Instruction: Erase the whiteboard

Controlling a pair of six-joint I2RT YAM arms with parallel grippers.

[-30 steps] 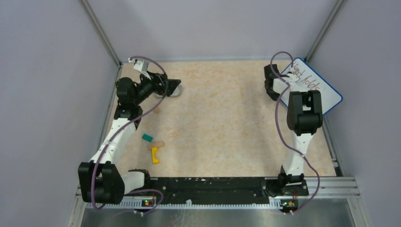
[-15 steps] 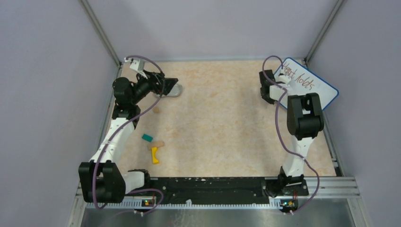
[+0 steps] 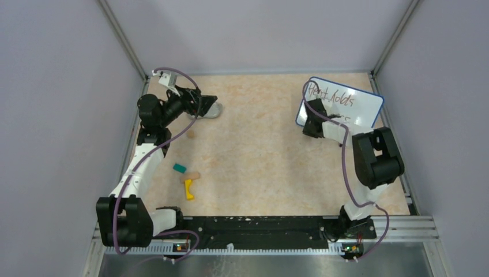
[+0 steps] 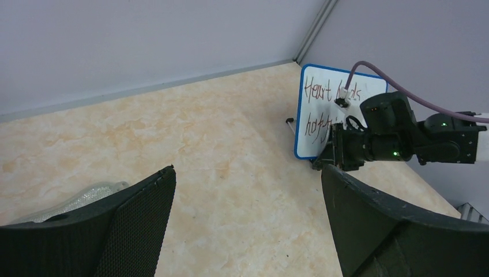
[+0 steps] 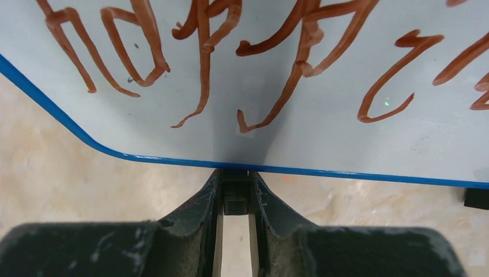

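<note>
We see the whiteboard (image 3: 353,103) at the far right of the table, close to the back corner, tipped up off the surface with its written face towards the middle; it carries two lines of reddish-brown handwriting inside a thin blue rim. The right gripper (image 5: 235,193) pinches a small black foot below that rim at the board's lower edge. Under it lies a beige marbled tabletop (image 3: 265,156), shut in by pale lilac walls (image 3: 259,34) at the back and on both sides, with a metal post (image 3: 392,40) in each far corner. The board's right end sits near the right wall; to its left a broad stretch of tabletop runs across to the left arm. There the left gripper (image 4: 248,196) is spread wide, hanging well above a grey oval pad (image 3: 213,110) by the far left corner. We count one board, one pad, two arms, and three small pieces near the left edge: a teal block (image 3: 180,168), a tan piece (image 3: 195,175) and a yellow piece (image 3: 188,189)
</note>
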